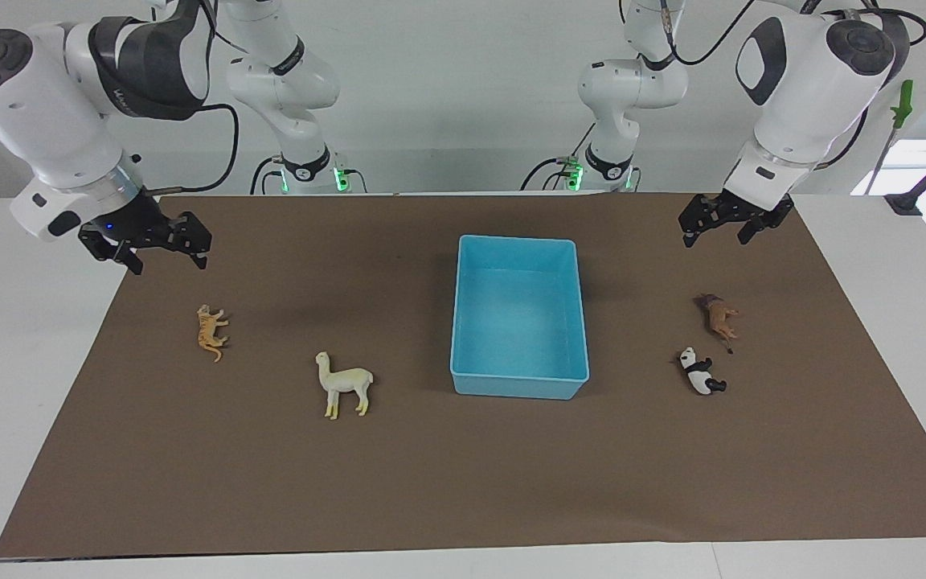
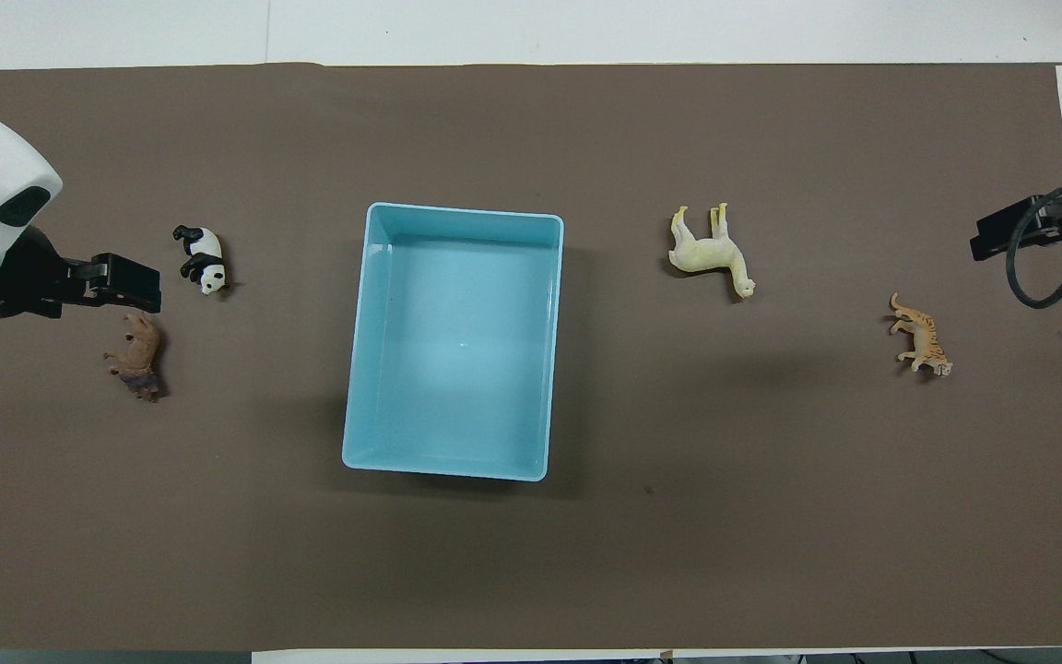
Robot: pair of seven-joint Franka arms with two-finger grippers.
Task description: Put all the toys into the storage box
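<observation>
On the brown mat [image 1: 463,482], the storage box [image 1: 575,322] runs lengthwise away from the robots; both claws are open.

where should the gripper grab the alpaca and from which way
Probably by the body, from straight above. The alpaca lies flat on its side on the brown mat, so its torso is the thickest part; the thin neck and legs would likely slip. Set the fingers across the back and belly.

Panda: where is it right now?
On the mat at the left arm's end, the panda lies on its side beside the lion, slightly farther from the robots.
</observation>
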